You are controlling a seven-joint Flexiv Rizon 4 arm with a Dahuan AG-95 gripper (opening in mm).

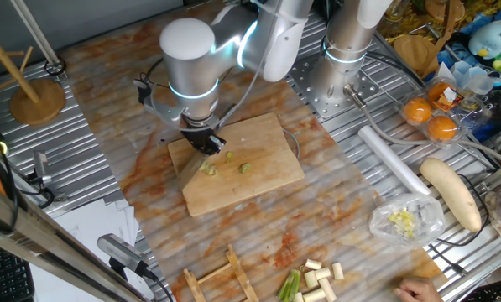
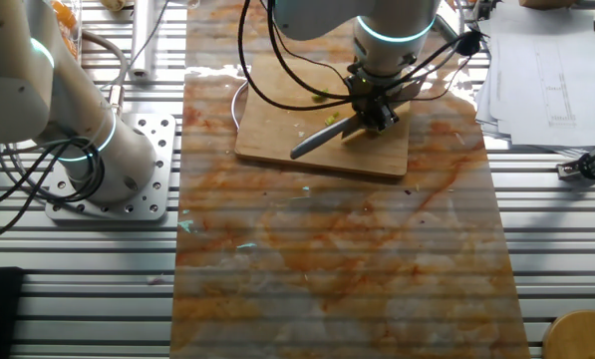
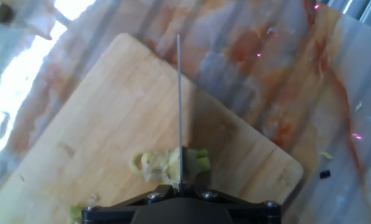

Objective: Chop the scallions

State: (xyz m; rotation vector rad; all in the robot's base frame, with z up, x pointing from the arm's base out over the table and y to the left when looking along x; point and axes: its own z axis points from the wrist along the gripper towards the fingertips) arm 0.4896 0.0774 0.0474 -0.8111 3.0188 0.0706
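Scallions (image 3: 173, 165) lie under the knife blade (image 3: 179, 106), mid cutting board (image 3: 104, 124), with bare wood toward every edge. Arm stands nearly vertical over the board; the gripper (image 1: 205, 139) is clamped on the knife, blade reaching toward the board's far corner.

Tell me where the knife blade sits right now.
In the hand view the knife blade stands edge-down through a scallion piece on the wooden cutting board; the other fixed view shows it under the gripper.

Pale yellow-green scallions (image 3: 169, 165) on a light tan wooden board (image 3: 110, 124).
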